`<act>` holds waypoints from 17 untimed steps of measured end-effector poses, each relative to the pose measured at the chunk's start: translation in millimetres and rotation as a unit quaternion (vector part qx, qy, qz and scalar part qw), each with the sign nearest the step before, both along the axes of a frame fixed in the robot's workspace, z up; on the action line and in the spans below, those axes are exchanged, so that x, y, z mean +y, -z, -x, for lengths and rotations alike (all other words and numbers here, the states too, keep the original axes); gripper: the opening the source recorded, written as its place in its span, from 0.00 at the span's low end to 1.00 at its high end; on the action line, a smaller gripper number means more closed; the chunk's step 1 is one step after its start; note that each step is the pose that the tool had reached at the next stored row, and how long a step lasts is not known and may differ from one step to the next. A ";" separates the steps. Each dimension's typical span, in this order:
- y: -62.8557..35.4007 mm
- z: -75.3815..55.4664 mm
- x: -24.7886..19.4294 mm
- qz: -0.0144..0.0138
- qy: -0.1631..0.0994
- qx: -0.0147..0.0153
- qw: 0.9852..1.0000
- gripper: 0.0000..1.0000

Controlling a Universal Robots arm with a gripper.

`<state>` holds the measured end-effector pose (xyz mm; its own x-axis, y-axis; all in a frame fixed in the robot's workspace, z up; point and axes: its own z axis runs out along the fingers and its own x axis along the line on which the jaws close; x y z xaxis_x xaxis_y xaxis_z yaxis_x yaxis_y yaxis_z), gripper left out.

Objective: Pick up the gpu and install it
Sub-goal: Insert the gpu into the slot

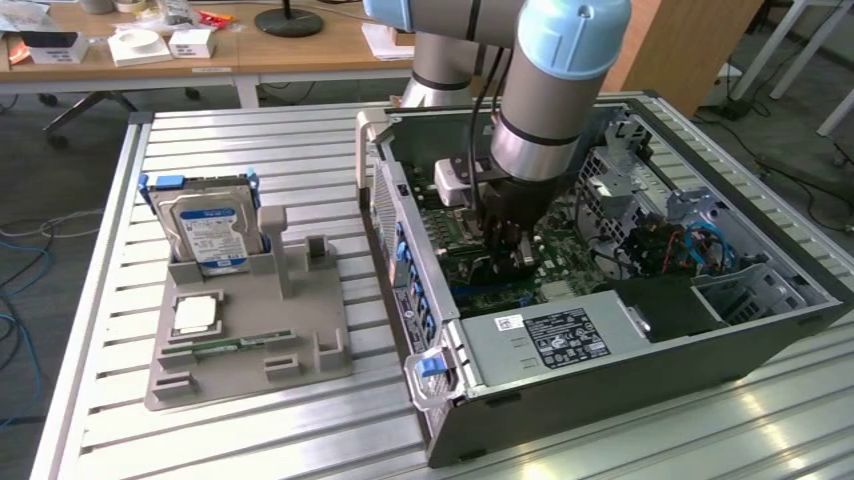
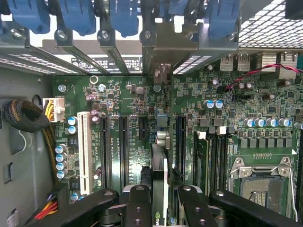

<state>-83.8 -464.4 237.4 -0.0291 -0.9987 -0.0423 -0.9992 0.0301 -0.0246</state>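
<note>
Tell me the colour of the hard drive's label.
Blue and white on the hard drive, clearest in the exterior view.

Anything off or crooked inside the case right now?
Nothing stands out. The claw holds the gpu edge-on over the motherboard, running parallel to the expansion slots. The hard drive stands upright in its grey holder.
</note>
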 end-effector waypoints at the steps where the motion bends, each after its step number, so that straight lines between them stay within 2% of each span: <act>1: 0.0 0.0 -0.5 0.000 0.000 0.000 1.000 0.26; 17: 0.4 1.8 -1.1 0.000 0.000 0.000 1.000 0.26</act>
<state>-85.6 -465.5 237.0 -0.0291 -0.9987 -0.0419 -0.9992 0.0302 -0.0245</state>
